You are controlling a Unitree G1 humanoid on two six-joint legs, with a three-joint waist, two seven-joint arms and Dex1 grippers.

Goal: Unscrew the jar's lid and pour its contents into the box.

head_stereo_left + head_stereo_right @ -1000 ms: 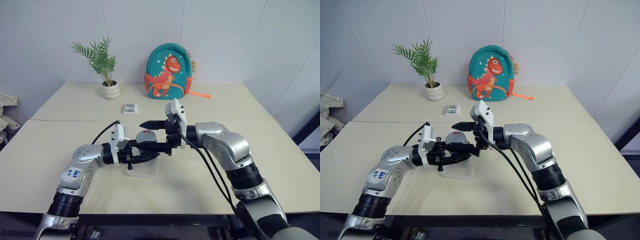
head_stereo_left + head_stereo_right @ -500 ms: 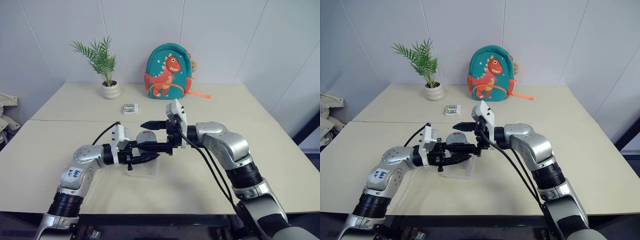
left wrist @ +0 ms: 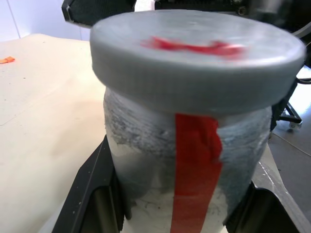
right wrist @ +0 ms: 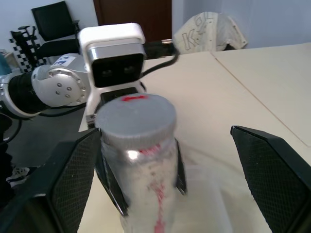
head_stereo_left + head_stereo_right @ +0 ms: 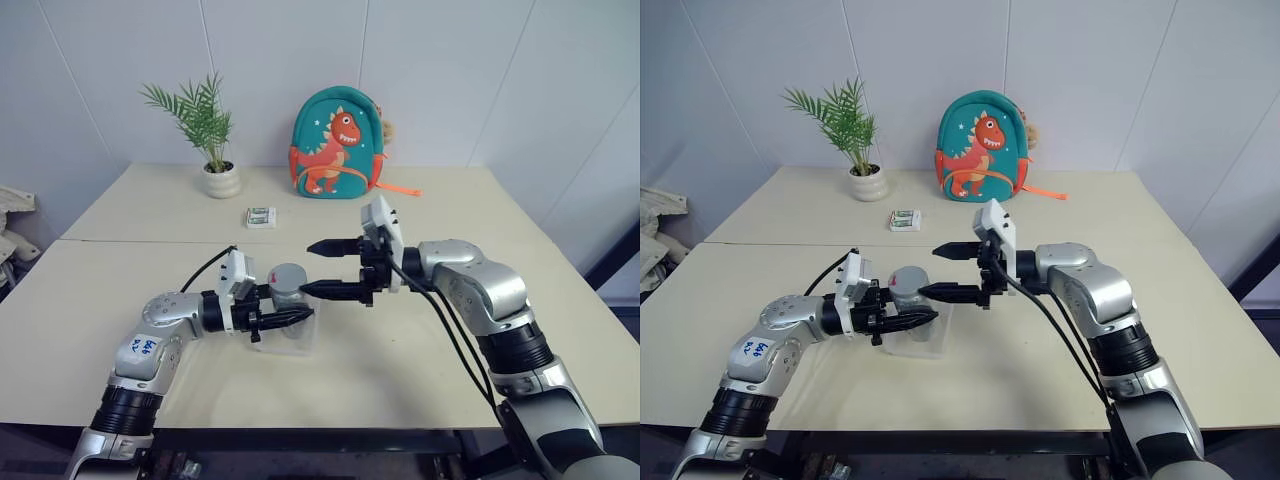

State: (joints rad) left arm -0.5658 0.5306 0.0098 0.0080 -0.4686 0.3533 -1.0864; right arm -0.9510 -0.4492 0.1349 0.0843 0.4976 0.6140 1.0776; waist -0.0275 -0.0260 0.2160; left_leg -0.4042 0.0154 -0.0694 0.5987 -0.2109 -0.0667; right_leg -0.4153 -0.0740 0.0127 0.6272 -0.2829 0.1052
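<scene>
While the left gripper [image 5: 283,316] stays clenched on the jar [image 5: 289,291], pinching its body just under the lid [image 3: 197,53], the right gripper [image 5: 330,268] has drawn back from the cap since a second ago: its jaws then straddled the lid, and now they stand wide apart and empty, just beside the jar on the robot's right and a little above it. The lid is on, sitting square, its red mark [image 4: 134,98] showing on top in the right wrist view. That retreat reads as a release between turns, or a re-grip, not a finished unscrewing, so the cap likely needs further twisting before anything can be poured.

The jar is held upright over the clear box [image 5: 287,338], which lies on the table [image 5: 400,350] right below it. A red strip [image 3: 195,165] runs down the jar's side. Its contents cannot be made out through the frosted wall.

Writing is scarce: the left forearm carries a small white sticker [image 5: 147,347] with blue handwriting too small to read, and the white-and-green packet [image 5: 261,216] farther back has print that cannot be read. Behind stand a dinosaur backpack [image 5: 336,146] and a potted plant [image 5: 209,135].
</scene>
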